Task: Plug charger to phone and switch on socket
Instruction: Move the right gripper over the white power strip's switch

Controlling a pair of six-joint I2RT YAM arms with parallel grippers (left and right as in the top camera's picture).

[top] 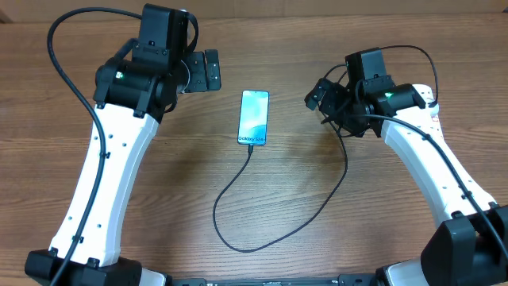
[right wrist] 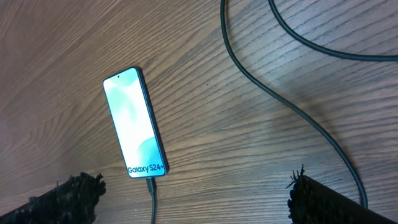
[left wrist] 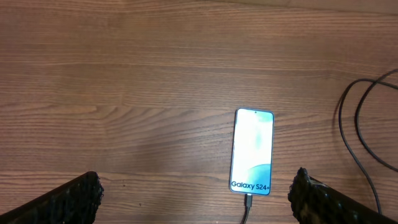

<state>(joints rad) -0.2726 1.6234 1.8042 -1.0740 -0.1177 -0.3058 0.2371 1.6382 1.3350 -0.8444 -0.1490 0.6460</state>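
The phone (top: 253, 117) lies flat mid-table with its screen lit, also seen in the left wrist view (left wrist: 252, 151) and the right wrist view (right wrist: 135, 122). The charger (top: 217, 208), a thin black cable, has its connector (left wrist: 249, 202) in the phone's near end (right wrist: 152, 193). From there it loops toward the front and curves back right, toward my right arm. My left gripper (top: 202, 71) hovers open to the left of the phone with nothing between its fingers (left wrist: 68, 202). My right gripper (top: 317, 94) hovers open to the phone's right, holding nothing. The socket is partly in view behind my right arm.
Bare wooden tabletop (top: 286, 48) surrounds the phone. Black cables (right wrist: 273, 93) cross the wood on the right, near my right arm (top: 421, 151). My left arm (top: 111, 175) stretches along the table's left side.
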